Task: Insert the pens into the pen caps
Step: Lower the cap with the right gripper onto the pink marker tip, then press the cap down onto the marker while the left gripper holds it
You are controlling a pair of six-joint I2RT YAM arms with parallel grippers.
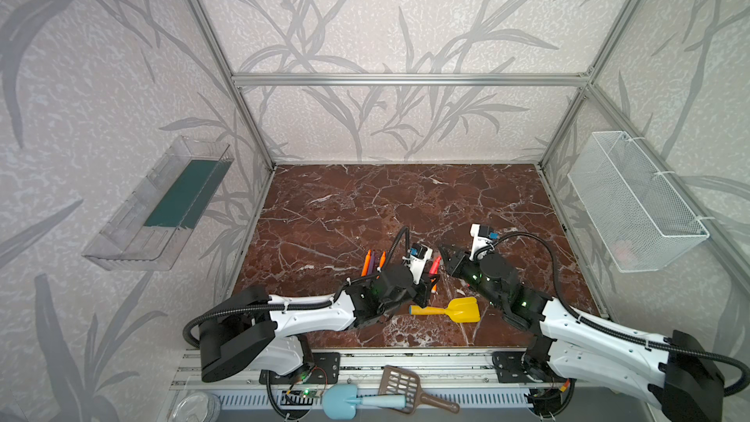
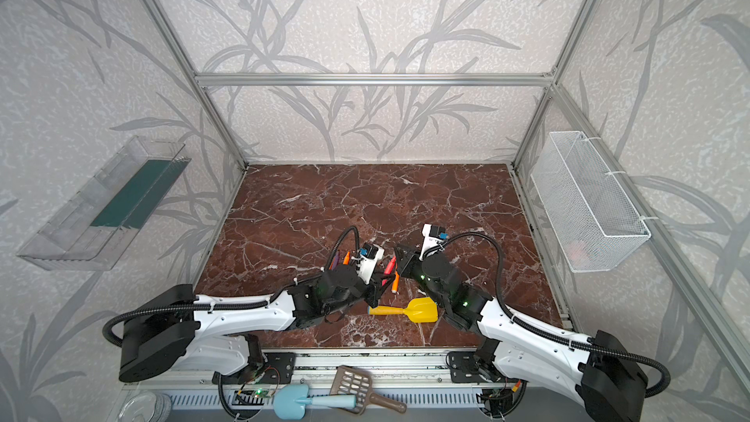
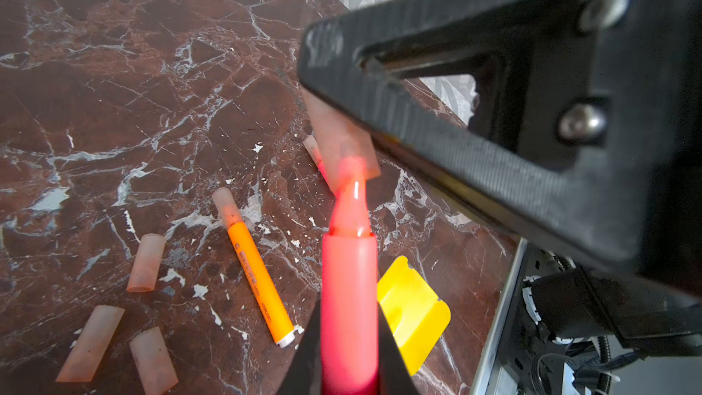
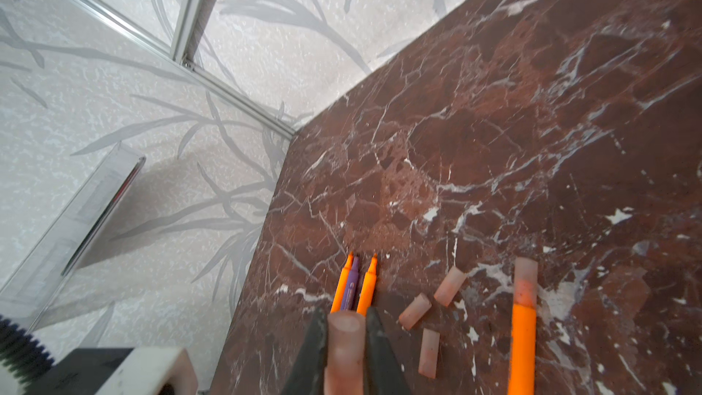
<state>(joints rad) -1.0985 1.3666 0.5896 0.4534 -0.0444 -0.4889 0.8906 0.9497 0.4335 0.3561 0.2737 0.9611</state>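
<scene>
Presently, left gripper [image 3: 349,336] clamped on red-pink marker pen [image 3: 349,271], lower centre; right gripper [image 4: 346,317] clamped on translucent pinkish-tan cylindrical cap [image 4: 343,355]. Tip at mouth: advise axes aligned, straight push.

The left arm [image 1: 312,312] and right arm [image 1: 576,338] have white shells, round black joints [image 1: 395,278] and ribbed black cables [image 1: 227,311]. Small green lights [image 1: 524,303] glow on the joints. The black ridged fingers [image 3: 475,153] carry two silver screws [image 3: 581,122].

Glossy plastic pens [image 3: 262,283], frosted pen caps [image 3: 146,263], polished marble tabletop [image 3: 114,89].
</scene>
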